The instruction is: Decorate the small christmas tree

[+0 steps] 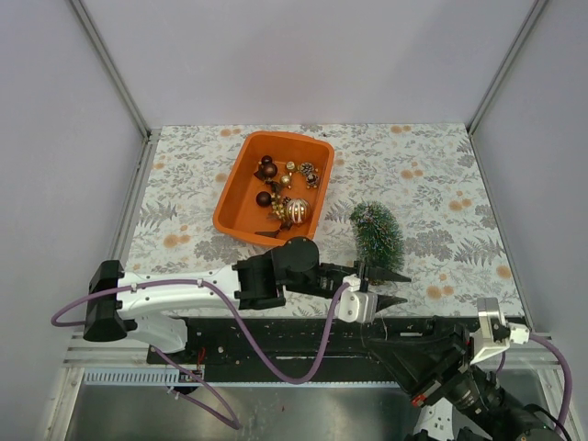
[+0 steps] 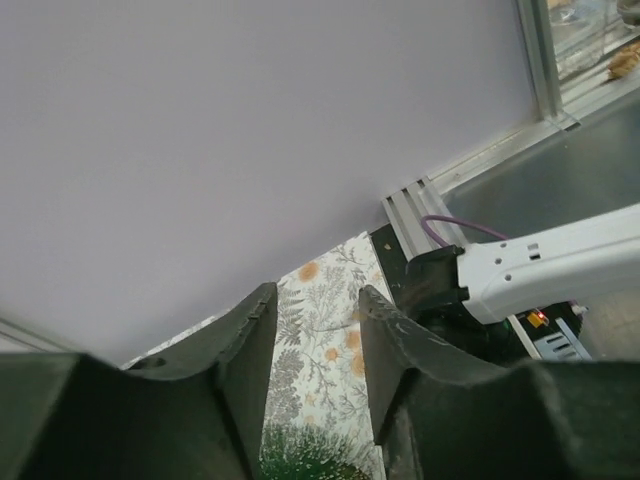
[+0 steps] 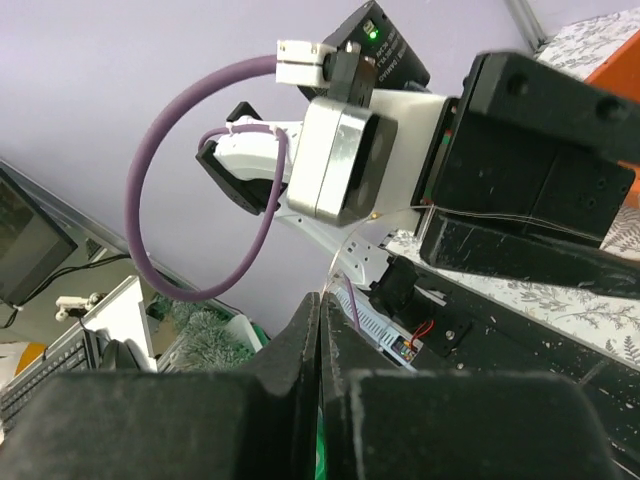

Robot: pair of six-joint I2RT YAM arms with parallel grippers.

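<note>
From above: one small christmas tree (image 1: pixel 375 230), one orange tub (image 1: pixel 241 200) of baubles (image 1: pixel 296 211) too crowded to count, and two arms. The tree is right of the tub, by the near edge of the table (image 1: pixel 450 202), its long axis slanting near-right to far-left, tip pointing away, wide end at the left gripper (image 1: pixel 390 288). The left wrist view shows those jaws partly apart with green needles between them, though whether they press it I cannot tell. The right wrist view shows the right gripper (image 3: pixel 320 320) fully closed on a thin thread.

L gripper (image 1: pixel 393 287) jaws apart at small christmas tree (image 1: pixel 377 234) base; orange tub (image 1: pixel 235 204) w/ baubles (image 1: pixel 296 211) nearby.
</note>
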